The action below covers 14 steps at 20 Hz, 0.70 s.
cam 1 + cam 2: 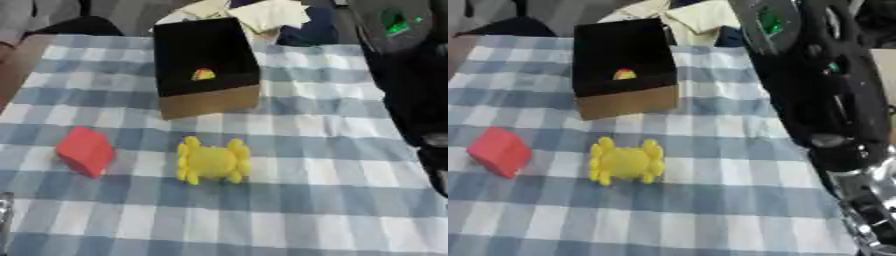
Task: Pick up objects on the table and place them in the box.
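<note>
Nearest to the robot, the checked worktop (332, 200) lies bare across its front rows. A little further in sit the two things not yet packed: a yellow toy (213, 161) with knobbly ends, its long axis running roughly left to right across the cloth, and a red block (85, 151) just to its left, tilted on a corner, near the toy but not touching it.

Beyond them stands the box (206, 67), brown card outside and dark inside, open at the top, with a small yellow and red piece (203, 74) already lying in it. The box is straight behind the yellow toy, a short way off.

The right arm (833, 100) fills the right side of the right eye view, black with a silver joint low down, reaching from the far corner toward the near edge. I cannot make out its hand, but the fingers are released. The left hand shows only as a silver bit at the left edge of the left eye view.

What the next move turns on, I'd judge: both loose things lie to the left of that right arm, the yellow toy being the closer, so the arm must swing inward across the cloth. The red block, further left, looks better placed for the left arm.
</note>
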Each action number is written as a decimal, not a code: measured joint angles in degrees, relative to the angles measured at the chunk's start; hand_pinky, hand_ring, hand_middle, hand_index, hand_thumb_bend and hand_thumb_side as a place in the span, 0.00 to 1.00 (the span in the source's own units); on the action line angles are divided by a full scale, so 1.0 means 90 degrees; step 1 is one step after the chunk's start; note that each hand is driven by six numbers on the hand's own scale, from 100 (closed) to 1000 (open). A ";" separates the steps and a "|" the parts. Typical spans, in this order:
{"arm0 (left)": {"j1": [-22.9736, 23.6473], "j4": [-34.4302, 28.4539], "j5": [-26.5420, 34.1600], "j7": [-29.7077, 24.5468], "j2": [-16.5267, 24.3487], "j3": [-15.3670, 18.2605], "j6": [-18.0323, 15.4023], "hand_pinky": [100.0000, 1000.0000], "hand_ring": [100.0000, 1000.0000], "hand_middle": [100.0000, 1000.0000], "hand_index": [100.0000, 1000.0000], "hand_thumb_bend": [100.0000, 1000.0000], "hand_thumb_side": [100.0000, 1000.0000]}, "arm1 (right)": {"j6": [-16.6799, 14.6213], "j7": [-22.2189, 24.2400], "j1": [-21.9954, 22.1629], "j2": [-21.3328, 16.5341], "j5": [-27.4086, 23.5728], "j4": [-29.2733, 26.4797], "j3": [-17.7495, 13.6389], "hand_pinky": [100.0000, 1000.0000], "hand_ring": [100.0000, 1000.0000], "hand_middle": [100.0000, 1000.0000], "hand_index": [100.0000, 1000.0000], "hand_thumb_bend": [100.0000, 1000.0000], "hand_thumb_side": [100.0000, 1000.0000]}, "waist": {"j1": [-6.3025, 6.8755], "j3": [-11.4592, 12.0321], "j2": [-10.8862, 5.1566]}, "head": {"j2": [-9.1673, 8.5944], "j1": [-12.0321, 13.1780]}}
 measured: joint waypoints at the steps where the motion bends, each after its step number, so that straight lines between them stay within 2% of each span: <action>1: 0.0000 0.0000 -0.0001 0.0003 0.0012 0.0010 0.0003 0.58 0.75 0.64 0.77 0.02 0.83 | -0.0104 0.0144 0.0045 -0.0104 -0.0087 -0.0111 0.0081 0.90 0.91 0.85 0.88 0.51 0.58 | -0.0009 -0.0015 -0.0002 | 0.0001 0.0011; 4: 0.0000 0.0000 -0.0003 0.0012 0.0014 0.0013 0.0011 0.58 0.75 0.64 0.77 0.02 0.83 | -0.0350 0.0611 0.0200 -0.0370 -0.0309 -0.0353 0.0246 0.91 0.91 0.85 0.87 0.48 0.51 | -0.0024 -0.0027 -0.0006 | 0.0001 0.0034; 7: 0.0000 0.0000 -0.0008 0.0017 0.0015 0.0015 0.0017 0.58 0.75 0.64 0.77 0.02 0.83 | -0.0486 0.1036 0.0374 -0.0611 -0.0552 -0.0541 0.0324 0.91 0.91 0.85 0.87 0.46 0.49 | -0.0031 -0.0058 -0.0008 | 0.0001 0.0064; 14: 0.0000 0.0000 -0.0049 0.0033 0.0068 0.0026 0.0020 0.58 0.75 0.64 0.76 0.02 0.83 | -0.0520 0.1637 0.0801 -0.1060 -0.1157 -0.1023 0.0368 0.90 0.90 0.84 0.87 0.47 0.50 | -0.0061 -0.0131 -0.0015 | 0.0002 0.0112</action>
